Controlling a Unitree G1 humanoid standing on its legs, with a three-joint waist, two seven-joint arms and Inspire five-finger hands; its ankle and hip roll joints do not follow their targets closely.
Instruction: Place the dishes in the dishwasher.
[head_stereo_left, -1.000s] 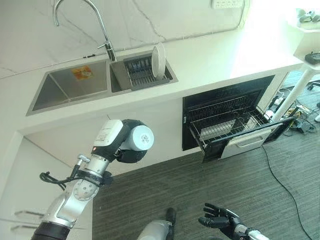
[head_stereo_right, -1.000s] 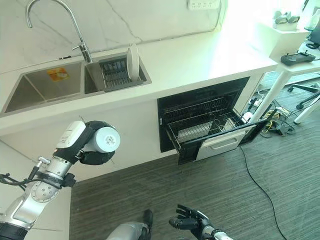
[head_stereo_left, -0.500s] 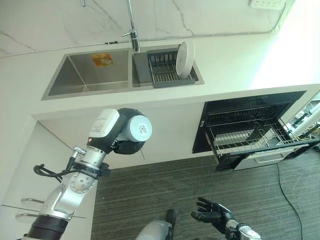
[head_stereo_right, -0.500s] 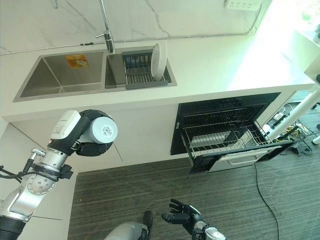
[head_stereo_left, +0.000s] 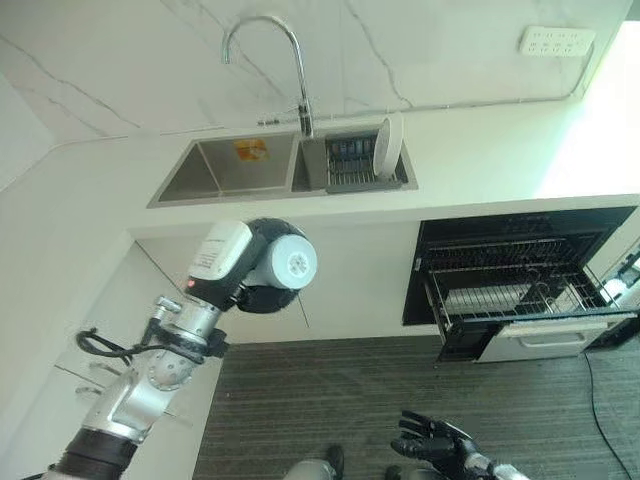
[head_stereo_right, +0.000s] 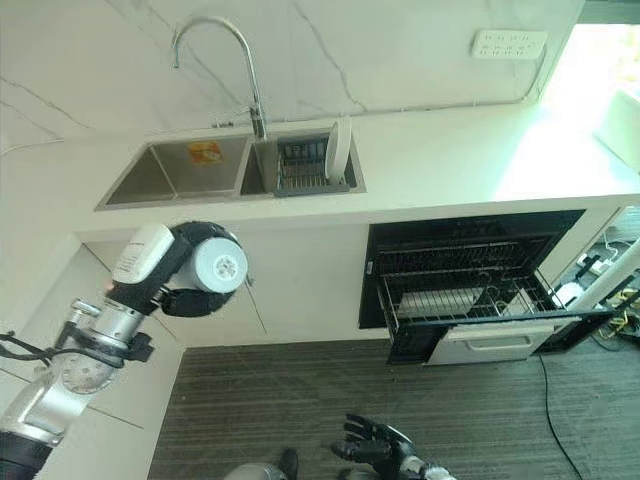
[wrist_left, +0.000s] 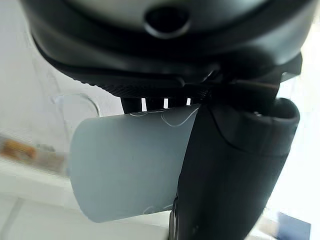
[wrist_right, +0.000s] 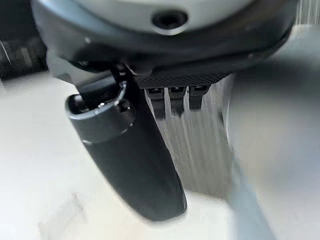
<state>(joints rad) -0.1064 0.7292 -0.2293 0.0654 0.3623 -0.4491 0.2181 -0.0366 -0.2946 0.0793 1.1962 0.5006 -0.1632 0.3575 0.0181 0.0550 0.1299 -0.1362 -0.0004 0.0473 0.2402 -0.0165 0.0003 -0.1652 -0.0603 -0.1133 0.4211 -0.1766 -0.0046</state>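
Note:
My left hand (head_stereo_left: 252, 297) is raised in front of the counter, shut on a white cup (head_stereo_left: 291, 265) whose round base faces the camera. Up close, in the left wrist view, the pale cup (wrist_left: 125, 165) lies between the fingers and the thumb (wrist_left: 235, 170). A white plate (head_stereo_left: 387, 150) stands on edge in the dark rack inside the small sink basin. The dishwasher (head_stereo_left: 520, 300) under the counter at the right is open, its wire rack pulled out. Low over the floor, my right hand (head_stereo_left: 432, 448) is open with fingers spread and holds nothing.
A double steel sink (head_stereo_left: 225, 172) with a tall curved tap (head_stereo_left: 290, 60) is set in the white counter (head_stereo_left: 500, 160). White cabinet fronts run below it. The floor (head_stereo_left: 380, 400) in front is dark and striped. A wall socket (head_stereo_left: 556, 41) sits above the counter.
The whole picture has shifted, so the camera has moved; sink and dishwasher now sit more squarely ahead. My left hand still holds the cup. The right hand stays low and open.

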